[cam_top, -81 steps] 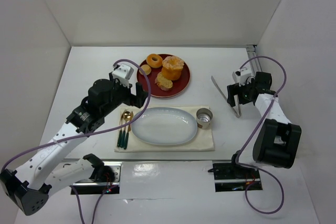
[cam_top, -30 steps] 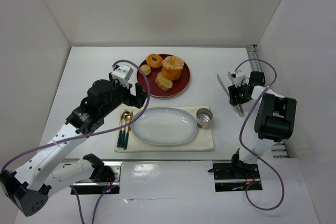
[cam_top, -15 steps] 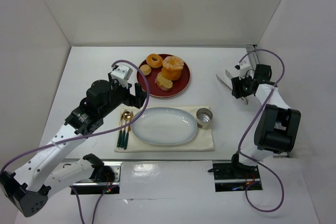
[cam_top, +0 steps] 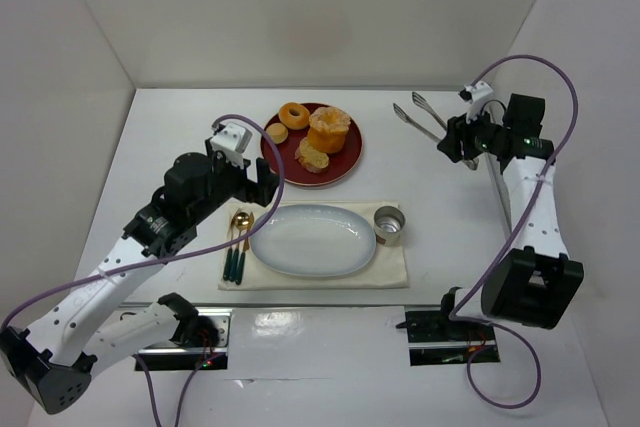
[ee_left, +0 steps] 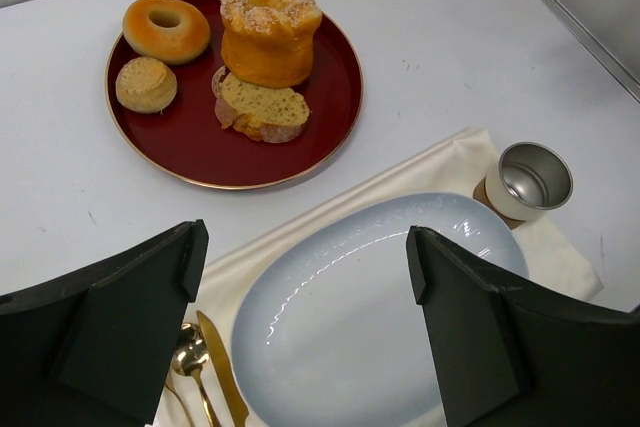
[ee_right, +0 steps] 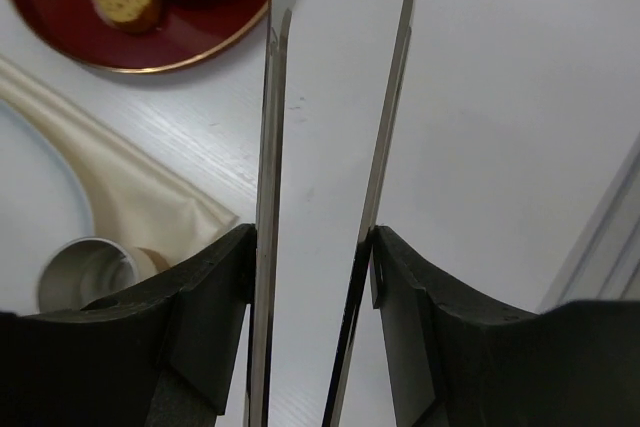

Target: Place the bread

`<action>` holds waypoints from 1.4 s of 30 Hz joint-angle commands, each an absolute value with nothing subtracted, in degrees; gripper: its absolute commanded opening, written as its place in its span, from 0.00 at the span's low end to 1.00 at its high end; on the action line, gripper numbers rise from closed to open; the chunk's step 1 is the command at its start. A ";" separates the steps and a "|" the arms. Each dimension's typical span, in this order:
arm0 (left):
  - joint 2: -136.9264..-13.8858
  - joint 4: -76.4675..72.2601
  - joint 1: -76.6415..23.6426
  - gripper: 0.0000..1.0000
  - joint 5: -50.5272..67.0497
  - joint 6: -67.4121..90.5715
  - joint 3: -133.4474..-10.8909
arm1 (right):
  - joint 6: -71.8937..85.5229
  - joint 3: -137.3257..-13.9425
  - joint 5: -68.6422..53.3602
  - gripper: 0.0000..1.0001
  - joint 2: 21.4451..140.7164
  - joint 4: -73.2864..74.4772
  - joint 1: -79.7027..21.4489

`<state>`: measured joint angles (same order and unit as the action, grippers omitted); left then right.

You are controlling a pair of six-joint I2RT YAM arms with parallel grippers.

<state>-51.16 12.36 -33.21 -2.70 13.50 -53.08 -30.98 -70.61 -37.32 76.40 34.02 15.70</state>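
Fingers (ee_right: 205, 297) of the R gripper (cam_top: 462, 139) were pressed in on the handles of the tongs (cam_top: 425, 119), whose two arms were seen spread apart at the tips, well off to the right of the food over bare table (cam_top: 180, 137). The L gripper (ee_left: 305, 247) was held wide open, pinching nothing, just off the back-left edge of the oval plate (ee_left: 350, 327). That plate was laid on a cream napkin (ee_left: 420, 162) and was judged the likely drop spot, w/ the red plate (ee_left: 180, 162) just beyond it. On the red plate the tall pastry (ee_left: 268, 27) was stood at the back, and the bread (ee_left: 262, 105) was lying flat right in front of it, touching or nearly so; a donut (ee_left: 166, 27) and a small bun (ee_left: 146, 84) were set further left. A metal cup (ee_left: 535, 179) was stood at the napkin's right corner. The step in hand was judged to be the reach w/ the tongs, pick not yet made. For a clean pick, the tips were best brought in low from the right, one arm per long side of the slice, kept clear of the pastry. Only a light squeeze was called for, since a soft slice could be crushed or torn. The lift had to clear the red rim, and the cup was to be skirted en route.
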 commanded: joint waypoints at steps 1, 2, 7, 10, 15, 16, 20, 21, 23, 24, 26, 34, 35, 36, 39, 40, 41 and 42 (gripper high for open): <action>-49.57 9.06 -33.49 1.00 -3.60 13.18 -52.56 | -30.41 -74.88 -44.03 0.58 74.62 41.73 11.88; -49.57 9.05 -33.49 1.00 -3.60 13.18 -52.56 | -29.63 -75.49 -44.03 0.58 74.62 41.75 9.95; -49.04 9.05 -33.49 1.00 -4.13 13.18 -52.56 | -26.02 -73.75 -35.63 0.58 74.09 38.33 -4.81; -49.04 9.05 -33.49 1.00 -4.66 13.18 -52.03 | -25.22 -72.33 -29.46 0.58 75.32 36.66 -11.68; -49.04 9.05 -33.49 1.00 -4.66 12.66 -52.03 | -23.99 -71.81 -25.76 0.58 76.55 34.45 -16.26; -49.04 9.05 -33.49 1.00 -4.66 12.66 -52.03 | -23.99 -71.81 -25.75 0.58 77.16 34.45 -17.04; -47.91 8.53 -33.49 1.00 -5.19 12.66 -52.03 | -23.99 -72.94 -22.52 0.58 79.53 33.93 -19.68; -47.90 8.53 -33.49 1.00 -5.71 12.66 -52.03 | -24.52 -72.95 -21.98 0.58 80.06 33.93 -20.21; -47.37 8.53 -33.49 1.00 -6.32 12.66 -51.50 | -24.52 -73.56 -20.66 0.58 81.47 33.40 -21.01; -47.37 8.53 -33.49 1.00 -6.33 12.66 -51.50 | -24.52 -73.56 -20.65 0.58 81.47 32.88 -21.53; -47.37 8.53 -33.49 1.00 -6.33 12.66 -51.50 | -25.05 -73.56 -20.65 0.58 82.96 32.35 -22.06; -47.90 8.53 -33.49 1.00 -6.33 12.66 -51.50 | -26.19 -71.81 -19.42 0.58 83.50 30.59 -23.81; -47.90 8.53 -33.49 1.00 -6.33 12.66 -51.50 | -26.19 -71.28 -19.42 0.58 84.02 29.89 -23.82; -47.90 8.53 -33.49 1.00 -6.33 12.66 -51.50 | -26.19 -71.28 -18.81 0.58 84.02 29.27 -24.34; -47.90 8.53 -33.49 1.00 -6.33 12.66 -51.50 | -26.72 -71.28 -17.59 0.58 86.03 28.75 -25.74; -47.90 8.53 -33.49 1.00 -6.33 12.66 -51.50 | -27.24 -71.28 -17.58 0.58 86.04 28.74 -25.75; -47.90 8.53 -33.49 1.00 -6.33 12.66 -51.50 | -27.25 -71.28 -16.80 0.58 87.44 28.22 -26.45; -47.90 8.53 -33.49 1.00 -6.33 12.66 -51.50 | -27.25 -71.28 -16.18 0.58 87.97 28.21 -27.06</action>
<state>-48.23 11.51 -33.21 -5.78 13.45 -52.05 -26.26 -71.55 -18.17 86.02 31.99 -25.39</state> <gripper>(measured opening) 0.997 0.580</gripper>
